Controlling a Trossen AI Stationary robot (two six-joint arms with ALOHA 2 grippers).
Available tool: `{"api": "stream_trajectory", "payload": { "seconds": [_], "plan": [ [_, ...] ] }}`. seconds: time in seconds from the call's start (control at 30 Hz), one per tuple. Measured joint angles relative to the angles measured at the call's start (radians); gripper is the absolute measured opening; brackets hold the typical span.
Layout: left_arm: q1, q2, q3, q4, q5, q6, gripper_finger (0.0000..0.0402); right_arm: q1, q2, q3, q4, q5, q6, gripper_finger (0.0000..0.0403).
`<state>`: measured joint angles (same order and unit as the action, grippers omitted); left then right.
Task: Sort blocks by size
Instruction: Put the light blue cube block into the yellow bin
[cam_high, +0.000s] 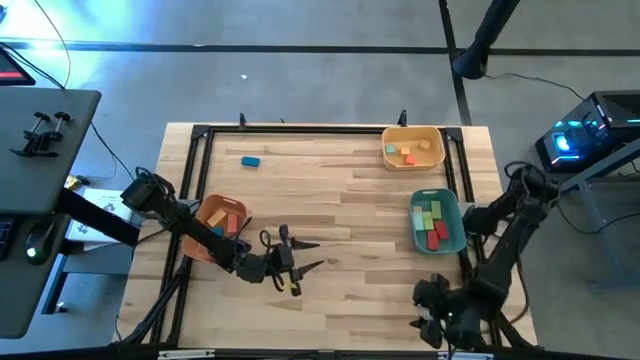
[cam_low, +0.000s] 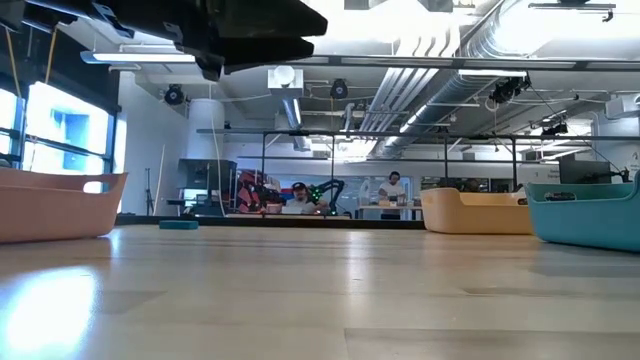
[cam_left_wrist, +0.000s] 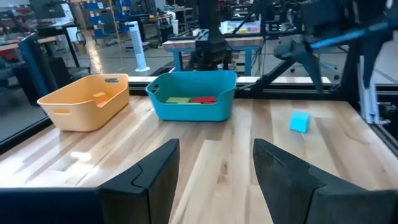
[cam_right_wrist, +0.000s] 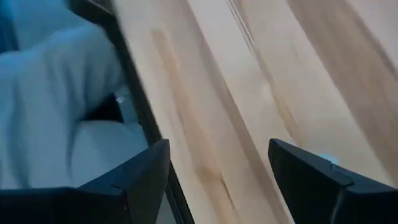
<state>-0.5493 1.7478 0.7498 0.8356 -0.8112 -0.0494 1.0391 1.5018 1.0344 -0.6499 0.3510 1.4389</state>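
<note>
One teal block (cam_high: 250, 160) lies alone on the table at the far left; another, light blue, shows in the left wrist view (cam_left_wrist: 300, 122). Other blocks lie in three bins: orange (cam_high: 222, 218), yellow (cam_high: 408, 153) and teal (cam_high: 432, 222). My left gripper (cam_high: 315, 254) is open and level beside the orange bin, pointing toward the table's right, with nothing between its fingers (cam_left_wrist: 158, 180). My right gripper (cam_right_wrist: 217, 180) is open over the table's near right edge (cam_high: 428, 315), slanting down and holding nothing. A small yellowish piece (cam_high: 293, 287) shows by the left gripper; I cannot tell what it is.
The orange bin (cam_low: 50, 205) stands at the table's left, the yellow bin (cam_low: 475, 212) at the far right corner and the teal bin (cam_low: 590, 212) along the right edge. A black frame (cam_high: 300, 130) rims the table. Bare wood lies in the middle.
</note>
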Motion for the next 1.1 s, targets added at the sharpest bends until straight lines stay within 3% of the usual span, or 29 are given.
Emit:
{"api": "stream_trajectory", "payload": {
  "seconds": [0.13, 0.37, 0.7, 0.9, 1.1],
  "plan": [
    [0.015, 0.0, 0.0, 0.0, 0.005, -0.007, 0.0193, 0.035, 0.055, -0.001, -0.07, -0.099, 0.102, 0.027],
    [0.037, 0.0, 0.0, 0.0, 0.017, -0.009, 0.0193, 0.023, 0.164, -0.002, -0.155, -0.254, 0.04, 0.027],
    [0.046, 0.0, 0.0, 0.0, 0.043, -0.025, 0.0193, 0.015, 0.22, -0.002, -0.287, -0.253, 0.03, 0.027],
    [0.046, 0.0, 0.0, 0.0, 0.043, -0.026, 0.0193, -0.018, 0.22, -0.002, -0.238, -0.185, -0.035, 0.027],
    [0.043, 0.0, 0.0, -0.001, 0.06, -0.027, 0.0193, -0.08, 0.249, -0.002, -0.228, -0.199, -0.056, 0.027]
  ]
}}
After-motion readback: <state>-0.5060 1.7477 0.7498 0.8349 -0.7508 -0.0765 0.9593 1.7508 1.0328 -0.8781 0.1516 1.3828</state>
